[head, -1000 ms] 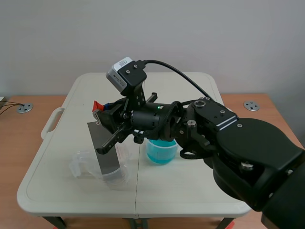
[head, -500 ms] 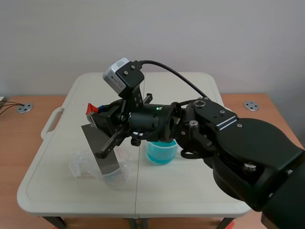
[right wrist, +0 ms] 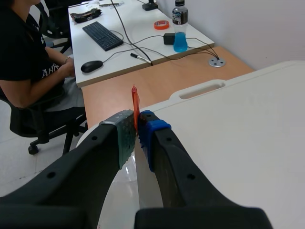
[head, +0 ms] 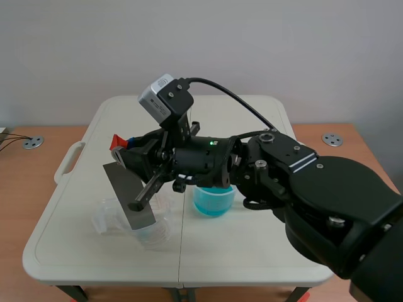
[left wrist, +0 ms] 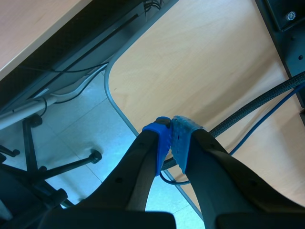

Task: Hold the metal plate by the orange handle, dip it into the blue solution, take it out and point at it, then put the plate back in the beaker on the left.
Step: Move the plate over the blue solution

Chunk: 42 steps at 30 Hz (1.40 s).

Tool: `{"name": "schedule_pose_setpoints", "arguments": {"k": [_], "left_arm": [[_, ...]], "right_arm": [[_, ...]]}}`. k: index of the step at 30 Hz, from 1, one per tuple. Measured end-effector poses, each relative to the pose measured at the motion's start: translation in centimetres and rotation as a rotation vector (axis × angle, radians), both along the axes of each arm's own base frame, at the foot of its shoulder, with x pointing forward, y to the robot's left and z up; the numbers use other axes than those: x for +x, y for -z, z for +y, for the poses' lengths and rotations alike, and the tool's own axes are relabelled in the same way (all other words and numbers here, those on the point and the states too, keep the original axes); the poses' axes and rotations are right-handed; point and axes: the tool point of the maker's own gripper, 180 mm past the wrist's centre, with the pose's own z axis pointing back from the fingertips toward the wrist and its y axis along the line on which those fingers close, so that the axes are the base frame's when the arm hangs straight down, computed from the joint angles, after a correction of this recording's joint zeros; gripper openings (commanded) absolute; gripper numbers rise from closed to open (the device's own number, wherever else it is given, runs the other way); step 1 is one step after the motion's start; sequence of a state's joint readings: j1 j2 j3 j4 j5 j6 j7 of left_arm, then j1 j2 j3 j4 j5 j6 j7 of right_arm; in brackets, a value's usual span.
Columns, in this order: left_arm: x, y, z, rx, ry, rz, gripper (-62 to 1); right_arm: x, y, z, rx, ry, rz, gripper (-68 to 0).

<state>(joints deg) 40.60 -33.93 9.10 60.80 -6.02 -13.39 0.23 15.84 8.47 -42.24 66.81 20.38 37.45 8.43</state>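
The right gripper [right wrist: 136,128] swings toward the tabletop's [head: 252,251] left side, and the handle [head: 118,139] clamped in it travels leftward with it at about the same height. The plate [head: 129,195] tips with the move: a second ago it stands nearly upright, now it slants, its top edge carried left while its lower end shifts only slightly at the beaker [head: 110,220]. The lean grows step by step, with the larger shift in the first half second.

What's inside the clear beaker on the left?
The plate, held by the right gripper, seems to dip into the beaker. The plate covers much of its inside.
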Motion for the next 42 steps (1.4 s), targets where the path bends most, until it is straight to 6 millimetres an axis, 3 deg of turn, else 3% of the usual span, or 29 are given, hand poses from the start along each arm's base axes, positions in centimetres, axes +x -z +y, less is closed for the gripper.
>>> {"name": "schedule_pose_setpoints", "arguments": {"k": [4, 15, 27, 42], "left_arm": [[0.0, 0.0, 0.0, 0.0, 0.0, -0.001, -59.4], [0.0, 0.0, 0.0, 0.0, 0.0, 0.0, -59.4], [0.0, 0.0, 0.0, 0.0, 0.0, -0.001, -59.4], [0.0, 0.0, 0.0, 0.0, 0.0, 0.0, -59.4]], "right_arm": [[0.0, -0.2, -0.8, -0.016, -0.001, -0.023, -66.2], [-2.5, -3.0, -1.1, 0.021, -0.042, -0.098, -66.2], [-3.5, -6.4, -1.7, 0.049, -0.063, -0.198, -66.2], [-2.0, -10.2, -4.2, 0.083, -0.005, -0.298, -66.2]]}}
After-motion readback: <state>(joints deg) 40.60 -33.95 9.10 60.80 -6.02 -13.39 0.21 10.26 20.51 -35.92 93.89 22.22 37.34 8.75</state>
